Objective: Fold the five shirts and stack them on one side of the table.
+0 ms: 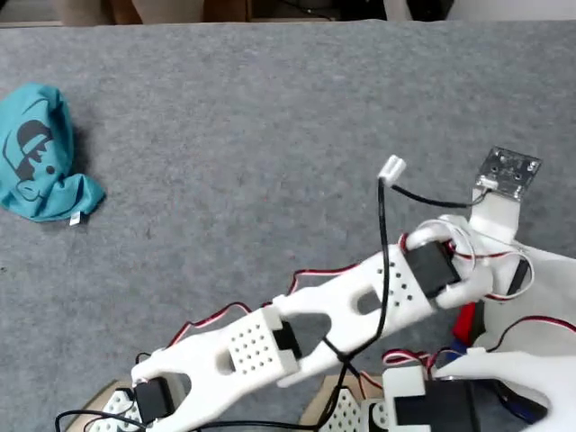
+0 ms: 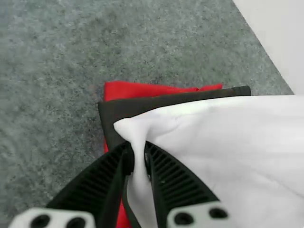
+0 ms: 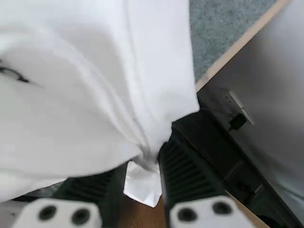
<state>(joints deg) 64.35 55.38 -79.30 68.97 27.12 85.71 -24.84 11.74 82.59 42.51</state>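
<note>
In the left wrist view my left gripper (image 2: pixel 139 159) is shut on a bunched corner of a white shirt (image 2: pixel 223 137). That shirt lies over a folded black shirt (image 2: pixel 142 107), which rests on a red shirt (image 2: pixel 137 89). My right gripper (image 3: pixel 142 164) is shut on another edge of the white shirt (image 3: pixel 95 71), close to the table's edge. From above, the white shirt (image 1: pixel 551 288) sits at the near right with a strip of the red shirt (image 1: pixel 465 319) showing beside it. A crumpled teal shirt (image 1: pixel 40 153) lies at the far left.
The grey table surface (image 1: pixel 270 135) stretches wide between the teal shirt and the arms. A long white arm (image 1: pixel 315 328) crosses the near side from left to right. The table's wooden edge (image 3: pixel 228 52) runs just beside the right gripper.
</note>
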